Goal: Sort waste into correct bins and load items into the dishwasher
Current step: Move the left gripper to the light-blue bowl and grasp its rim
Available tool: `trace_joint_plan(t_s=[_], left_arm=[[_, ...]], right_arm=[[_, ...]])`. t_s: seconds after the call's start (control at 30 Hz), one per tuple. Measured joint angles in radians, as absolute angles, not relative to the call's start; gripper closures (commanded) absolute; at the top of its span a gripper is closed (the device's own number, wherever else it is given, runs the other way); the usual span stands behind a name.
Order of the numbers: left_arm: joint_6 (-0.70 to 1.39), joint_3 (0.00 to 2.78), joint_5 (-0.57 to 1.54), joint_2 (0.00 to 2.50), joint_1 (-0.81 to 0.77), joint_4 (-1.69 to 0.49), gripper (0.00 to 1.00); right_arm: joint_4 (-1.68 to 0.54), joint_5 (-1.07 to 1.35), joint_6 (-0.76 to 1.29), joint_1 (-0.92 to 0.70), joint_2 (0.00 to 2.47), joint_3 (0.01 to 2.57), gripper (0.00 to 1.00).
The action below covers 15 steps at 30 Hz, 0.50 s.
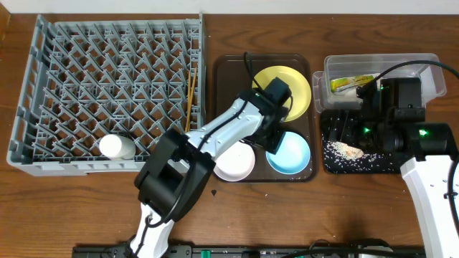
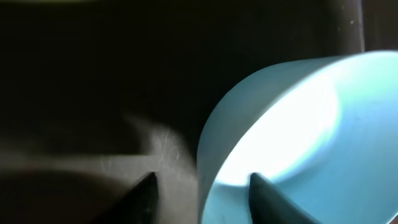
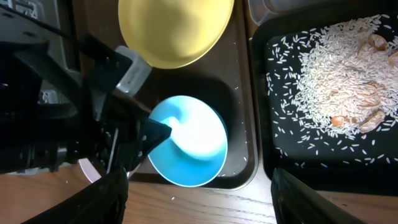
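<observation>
Light blue bowl [image 2: 311, 124], frame right, straddled at rim by left gripper [image 2: 202, 185], jaws apart. Judged light, slick (plastic?); rim hold advised.

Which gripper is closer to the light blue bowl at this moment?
Left. The left gripper is at the light blue bowl rim, one finger inside and one outside. The right gripper is off to the side, by the black tray.

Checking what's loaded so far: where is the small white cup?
In the overhead view, the small white cup lies inside the grey dish rack, near its robot-side edge toward the left, well left of the chopsticks.
</observation>
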<state>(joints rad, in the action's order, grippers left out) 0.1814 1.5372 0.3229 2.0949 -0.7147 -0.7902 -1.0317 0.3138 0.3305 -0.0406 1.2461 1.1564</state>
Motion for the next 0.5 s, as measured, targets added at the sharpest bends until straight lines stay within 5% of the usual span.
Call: trace_joint_plan(t_s=[0.1,0.23,0.5], left_arm=[[0.183,1.537,0.322,2.106,-0.717,-0.765,0.9],[0.183,1.537,0.318,2.12,-0.717,-0.754,0.85],[0.184,1.537,0.304,2.122,-0.722,-0.76,0.93]], right_arm=[[-1.032,0.314,0.331,-0.04,1.246,1.156,0.29],[-1.032,0.314,0.332,-0.04,1.246,1.156,0.29],[-1.032,0.314,0.333,-0.04,1.246,1.156,0.29]])
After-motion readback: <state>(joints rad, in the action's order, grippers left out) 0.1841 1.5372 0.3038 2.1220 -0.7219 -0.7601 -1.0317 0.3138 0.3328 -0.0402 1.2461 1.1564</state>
